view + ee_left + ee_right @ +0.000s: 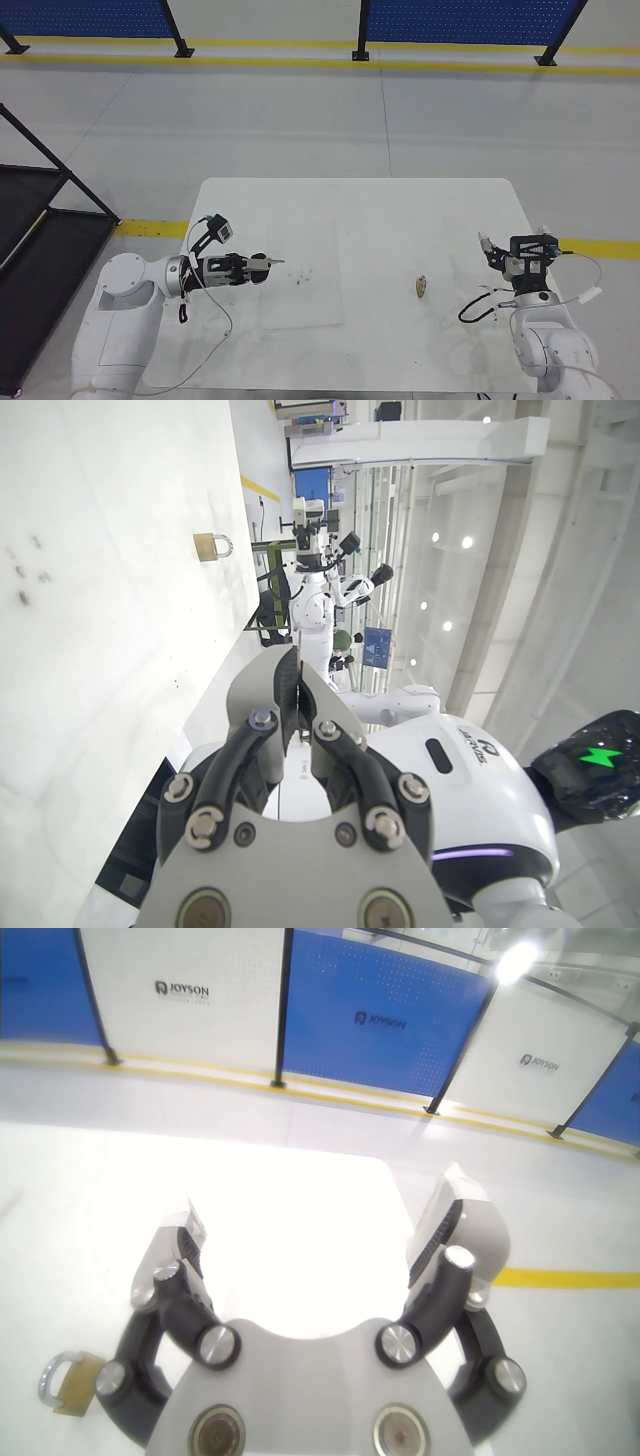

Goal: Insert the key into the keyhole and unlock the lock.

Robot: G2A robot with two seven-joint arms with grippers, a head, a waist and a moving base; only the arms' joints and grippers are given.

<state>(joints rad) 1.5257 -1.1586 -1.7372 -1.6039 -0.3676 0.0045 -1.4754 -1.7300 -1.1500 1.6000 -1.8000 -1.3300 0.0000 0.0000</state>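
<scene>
Key [275, 262] sat pinched in the left end effector [262, 266], pointing toward the lock [421, 286], well apart; the right end effector [488, 250] stood open near the lock, probably to steady it.

Left claw [296, 672] clamped — right claw [325, 1208] agape.

White table [400, 210] on a pale shop floor, fenced at the back.
A few dark specks [305, 277] marked the tabletop left of its middle. Beyond the far edge, blue barrier panels [80, 15] on black posts stood along a yellow floor line [300, 62]. A black rack [40, 230] sat off the table's left end, and another white robot [312, 610] stood farther off in the hall.
</scene>
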